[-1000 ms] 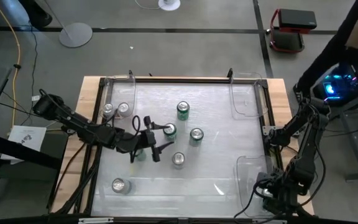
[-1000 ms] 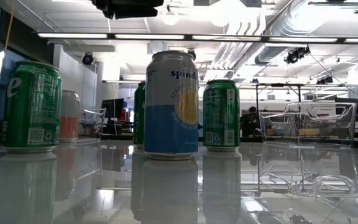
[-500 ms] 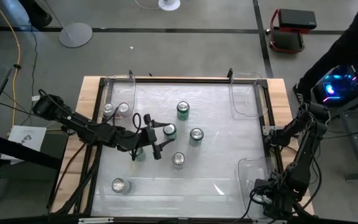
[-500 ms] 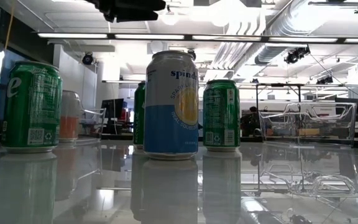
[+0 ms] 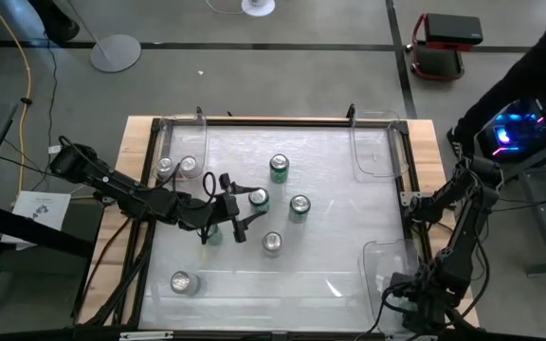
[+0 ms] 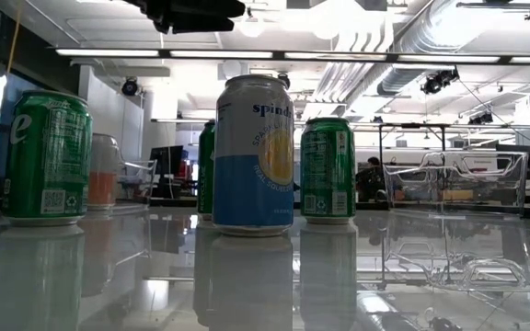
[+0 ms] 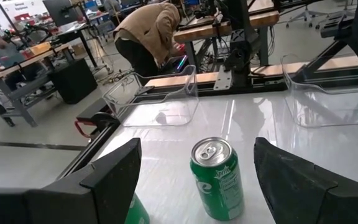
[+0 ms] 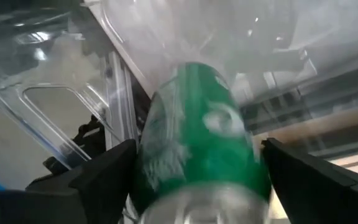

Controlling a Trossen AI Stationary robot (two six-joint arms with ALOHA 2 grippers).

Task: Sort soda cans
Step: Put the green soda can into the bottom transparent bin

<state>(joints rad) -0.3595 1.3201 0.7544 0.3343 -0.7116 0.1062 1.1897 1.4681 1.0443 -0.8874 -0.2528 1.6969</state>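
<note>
1. The left tool (image 5: 238,216) hangs over the middle of the surface (image 5: 330,166) with its fingers (image 7: 114,174) spread wide and nothing between them.
2. Straight ahead of it, between the fingers but beyond their tips, stands a green can (image 7: 216,178), upright with its silver top showing. A second green can (image 5: 214,234) sits partly under the tool.
3. More cans stand past it: a green one (image 5: 279,169) farther off, another (image 5: 299,206) to the side, and a blue-and-white can (image 6: 253,154) nearer the front edge.
4. Two silver-topped cans (image 5: 175,168) rest in the clear bin (image 5: 172,133) behind the left arm.
5. The right tool (image 5: 415,301) is letting go of a green can (image 8: 197,143) between its fingers, over the corner bin (image 5: 379,270).
6. These cans look light, thin-walled and slick, so they would likely dent. A grip at mid-body, squarely across the round side, seems safest.
</note>
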